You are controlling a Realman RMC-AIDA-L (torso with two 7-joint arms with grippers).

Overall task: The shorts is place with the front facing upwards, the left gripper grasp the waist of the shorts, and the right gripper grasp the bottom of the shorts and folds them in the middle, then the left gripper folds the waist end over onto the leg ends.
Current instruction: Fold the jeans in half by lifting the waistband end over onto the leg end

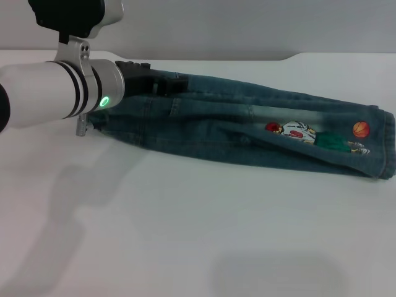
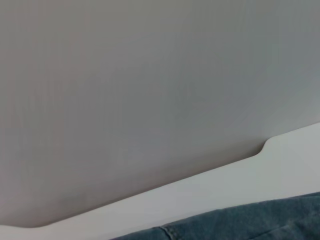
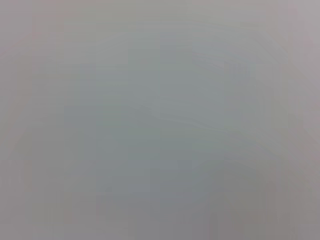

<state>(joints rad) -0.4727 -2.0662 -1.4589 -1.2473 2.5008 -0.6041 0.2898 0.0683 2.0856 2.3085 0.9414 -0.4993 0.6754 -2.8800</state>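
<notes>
From the head view you see the shorts (image 1: 260, 133) lying as one long narrow strip of blue-green denim on the white table (image 1: 185, 235), already doubled lengthwise, running from the left tool toward your robot's right side. The cartoon figure (image 1: 303, 133) and the orange ball (image 1: 361, 129) are printed on the upper face, near the end of the shorts that lies farthest from the left tool. That far end shows a straight stitched edge. The left tool (image 1: 162, 83) sits at the opposite end of the shorts, its black prongs held above the denim at the far edge of the fabric; you cannot tell whether the prongs are spread or closed, since the dark claw merges with the dark denim there. Behind it the thick white arm with black bands and a green light (image 1: 104, 101) stretches away from the shorts toward the robot's left. The gathered waist end lies under and beside that arm, mostly hidden by it. The right tool does not show in this view.

From the left wrist view you see a strip of the table (image 2: 225, 185) with a notched edge against a plain grey background, and a patch of the shorts (image 2: 250, 222) with a line of stitching. None of the tool's own prongs show here.

From the right wrist view you see only a flat grey blur, with nothing you can name
</notes>
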